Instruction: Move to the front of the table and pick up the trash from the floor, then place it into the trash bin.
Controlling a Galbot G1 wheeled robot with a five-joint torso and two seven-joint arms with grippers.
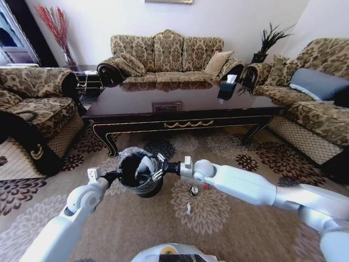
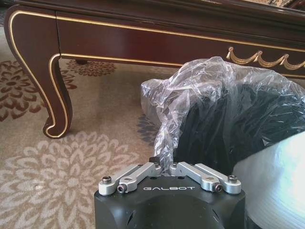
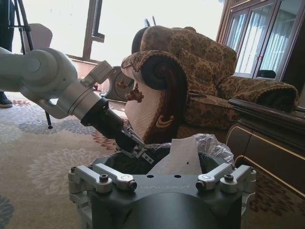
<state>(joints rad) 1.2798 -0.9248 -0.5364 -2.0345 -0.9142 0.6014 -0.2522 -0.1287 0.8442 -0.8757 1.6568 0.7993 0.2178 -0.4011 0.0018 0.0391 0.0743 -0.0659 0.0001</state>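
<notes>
The right gripper [image 1: 158, 168] hangs over the trash bin [image 1: 139, 188], jaws open above the white paper wad [image 1: 144, 165] in the bin's mouth. The left gripper [image 1: 117, 176] pinches the bin's rim, jaws closed, before the table [image 1: 180, 112].

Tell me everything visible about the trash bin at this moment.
The trash bin is a small round black bucket lined with a crinkled plastic bag that spills over its rim. It stands upright on the patterned carpet just before the dark coffee table. The left tool grips its near rim; the right tool hangs open over a white paper wad in the opening.
</notes>
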